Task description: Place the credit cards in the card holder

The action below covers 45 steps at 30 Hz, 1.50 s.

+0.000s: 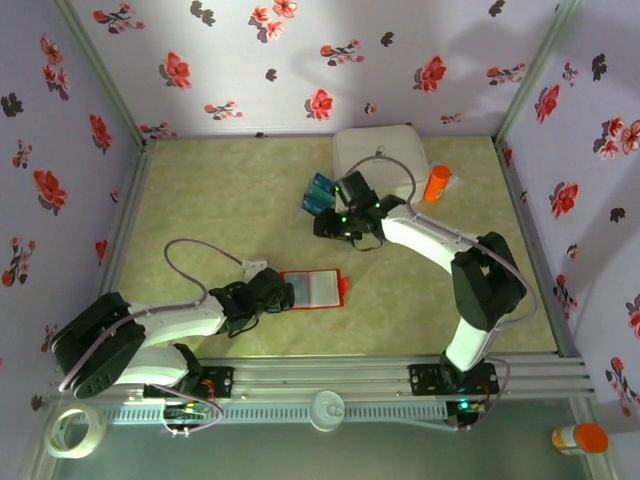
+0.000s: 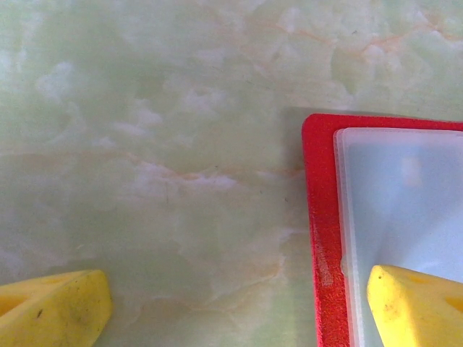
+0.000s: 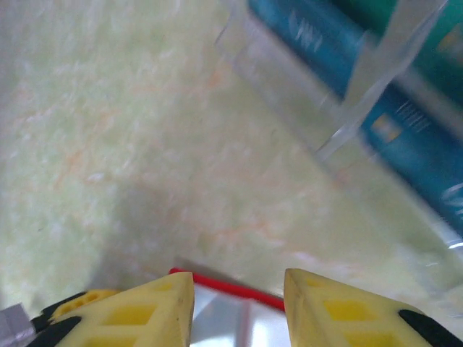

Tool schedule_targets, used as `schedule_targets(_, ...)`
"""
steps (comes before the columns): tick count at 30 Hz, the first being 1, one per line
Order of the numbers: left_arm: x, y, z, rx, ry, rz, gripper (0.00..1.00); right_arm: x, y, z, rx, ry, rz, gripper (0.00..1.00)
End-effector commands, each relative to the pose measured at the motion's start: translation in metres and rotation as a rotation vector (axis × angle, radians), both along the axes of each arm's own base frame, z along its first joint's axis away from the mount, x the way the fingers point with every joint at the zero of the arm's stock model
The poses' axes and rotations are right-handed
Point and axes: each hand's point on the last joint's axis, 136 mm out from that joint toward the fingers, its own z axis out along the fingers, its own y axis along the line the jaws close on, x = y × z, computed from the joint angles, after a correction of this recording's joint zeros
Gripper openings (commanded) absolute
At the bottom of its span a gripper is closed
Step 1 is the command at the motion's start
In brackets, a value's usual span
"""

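The worktop (image 1: 200,200) carries the open red card holder (image 1: 313,288) near the middle of its near edge, long axis along that edge. The credit cards (image 1: 320,192) stand further back toward the far edge, just left of the white case (image 1: 380,155). My right gripper (image 3: 239,288) is the nearer tool. Its fingers are partly apart, clamped on nothing I can make out, with the cards just ahead. Its wrist view adds what the overhead cannot: blue and teal cards leaning in a clear rack (image 3: 362,87). My left gripper (image 2: 235,311) is spread wide, straddling the holder's left edge, one finger over its pale pocket.
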Motion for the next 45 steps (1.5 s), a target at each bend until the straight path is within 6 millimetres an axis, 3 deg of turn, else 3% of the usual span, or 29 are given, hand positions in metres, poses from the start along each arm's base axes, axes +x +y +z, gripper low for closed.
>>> schedule_targets(1, -0.021, 0.000, -0.036, -0.024, 0.131, -0.028, 0.94, 0.007, -0.041, 0.004, -0.277, -0.079, 0.061, 0.39)
schedule_targets(7, -0.022, 0.001, -0.038, -0.020, 0.132, -0.026, 0.94, 0.032, -0.070, 0.004, -0.533, -0.133, 0.131, 0.39)
schedule_targets(18, -0.023, 0.002, -0.040, -0.020, 0.133, -0.022, 0.94, 0.050, -0.068, -0.022, -0.663, -0.082, 0.227, 0.33)
schedule_targets(29, -0.024, 0.002, -0.041, -0.018, 0.136, -0.021, 0.94, 0.047, -0.067, -0.049, -0.687, -0.025, 0.271, 0.29)
schedule_targets(39, -0.023, 0.002, -0.041, -0.022, 0.135, -0.018, 0.94, 0.040, -0.062, -0.053, -0.647, -0.009, 0.281, 0.19)
schedule_targets(45, -0.024, 0.003, -0.042, -0.019, 0.138, -0.016, 0.93, 0.035, -0.057, -0.053, -0.613, 0.008, 0.300, 0.18)
